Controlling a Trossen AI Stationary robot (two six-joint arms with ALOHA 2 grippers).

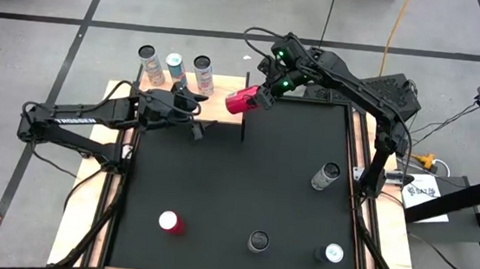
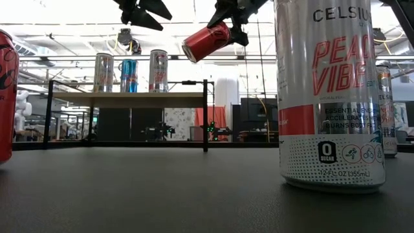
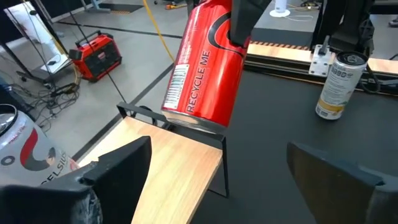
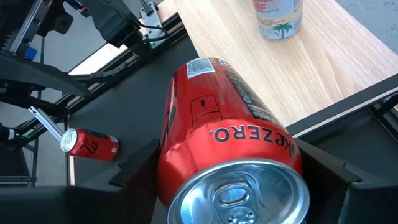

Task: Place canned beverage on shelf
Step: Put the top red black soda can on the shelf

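Right fingers (image 4: 227, 180) clamp a red can (image 1: 243, 101), tilted, held in the air just over the free right end of the shelf (image 1: 216, 104). Left fingers (image 3: 211, 168) spread wide, empty, hovering by the shelf near the three cans (image 1: 174, 66) already standing there. Step looks like carrying the fourth can in; next it needs turning upright and lowering onto the bare end. The left arm sits close and could crowd that. Other cans (image 1: 327, 176) wait on the worktop (image 1: 235, 195), well apart.
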